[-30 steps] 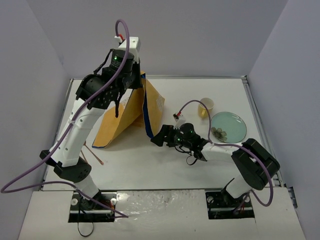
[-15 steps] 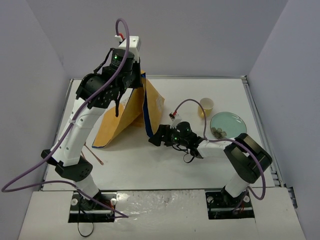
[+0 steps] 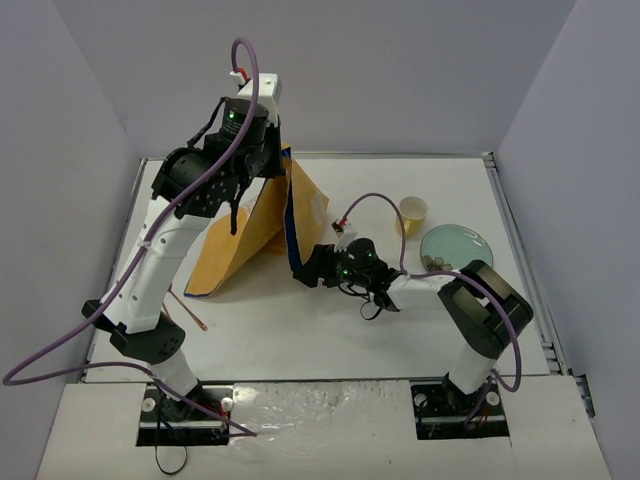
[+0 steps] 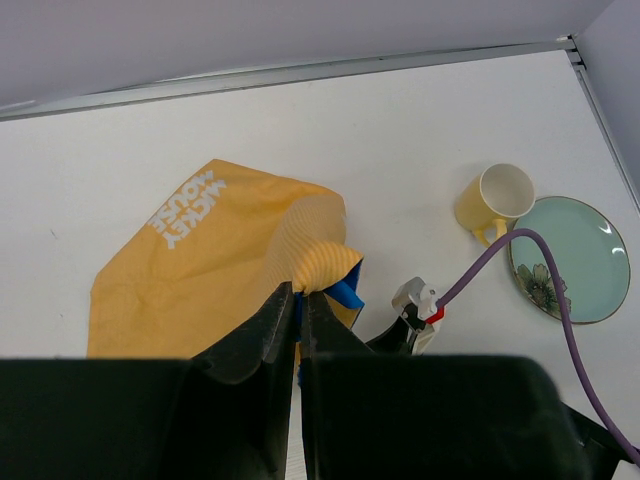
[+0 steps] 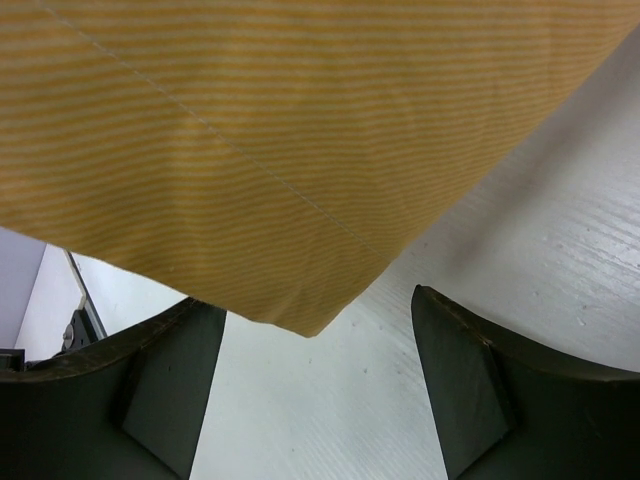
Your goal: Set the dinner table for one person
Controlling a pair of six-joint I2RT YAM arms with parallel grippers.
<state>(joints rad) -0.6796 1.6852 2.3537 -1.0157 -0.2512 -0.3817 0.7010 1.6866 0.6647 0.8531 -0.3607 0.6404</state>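
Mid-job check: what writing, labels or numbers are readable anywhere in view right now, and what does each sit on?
"MICKEY MOUSE": white lettering on the orange-yellow cloth, seen upside down in the left wrist view.
No other text can be read. The green plate shows only a flower motif, and the yellow mug shows no lettering on the side in view.

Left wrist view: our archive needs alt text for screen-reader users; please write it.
The left tool pinches a fold of an orange-yellow cloth with white lettering, which drapes onto the white table. A yellow mug and a pale green plate sit to the right.
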